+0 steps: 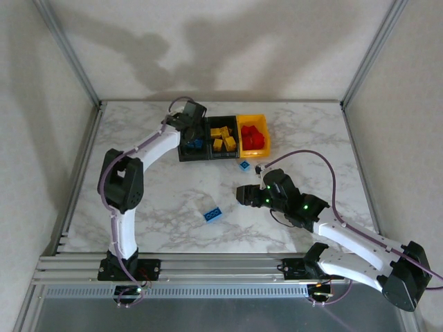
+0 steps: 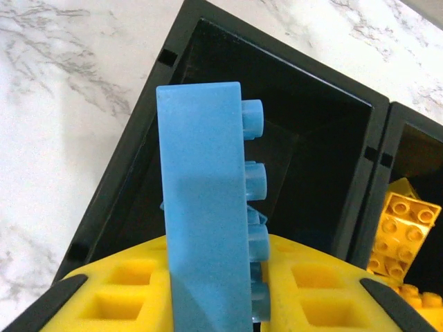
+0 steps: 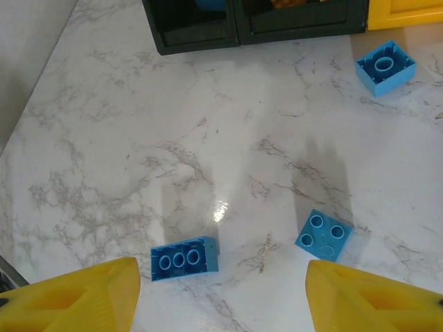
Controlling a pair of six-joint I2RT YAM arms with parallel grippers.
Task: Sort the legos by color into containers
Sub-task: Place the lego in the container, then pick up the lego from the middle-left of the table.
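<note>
The left gripper point(image 1: 188, 124) clenches a blue oblong plastic lego point(image 2: 204, 207) over the leftmost black plastic bin point(image 2: 138, 173). The right gripper point(image 1: 242, 195) hangs released, with loose blue plastic legos point(image 3: 184, 258) lying at its 7, 5 and 1 o'clock.

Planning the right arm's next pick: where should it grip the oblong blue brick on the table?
Likely best from straight above: pinch the oblong blue brick across its short width, on the two long flat sides. It lies flat, hollow side up, with bare table all around.
</note>
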